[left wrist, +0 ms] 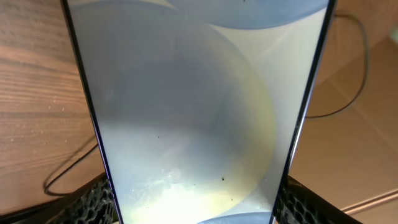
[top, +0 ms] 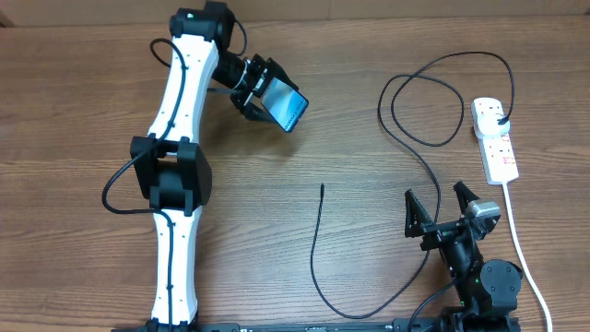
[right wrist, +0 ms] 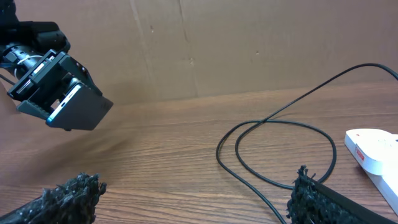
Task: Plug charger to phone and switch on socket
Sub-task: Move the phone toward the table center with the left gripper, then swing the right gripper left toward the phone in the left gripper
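My left gripper (top: 269,94) is raised over the back left of the table and shut on the phone (top: 289,107), held by its long edges. In the left wrist view the phone's glossy pale face (left wrist: 186,106) fills the frame between my left fingers (left wrist: 93,200). The charger's black cable (top: 419,152) loops across the right half of the table. Its connector tip (top: 322,188) lies free at the centre, and its plug (top: 499,116) sits in the white socket (top: 498,148) at the right. My right gripper (top: 433,192) (right wrist: 193,199) stands open and raised at the front right, with nothing between its fingers.
The socket's thick white cord (top: 516,242) runs toward the front right edge. A cable loop (right wrist: 280,146) lies just ahead of my right fingers (right wrist: 314,199), with the socket's end (right wrist: 373,149) to the right. A brown cardboard wall (right wrist: 217,43) stands behind the table.
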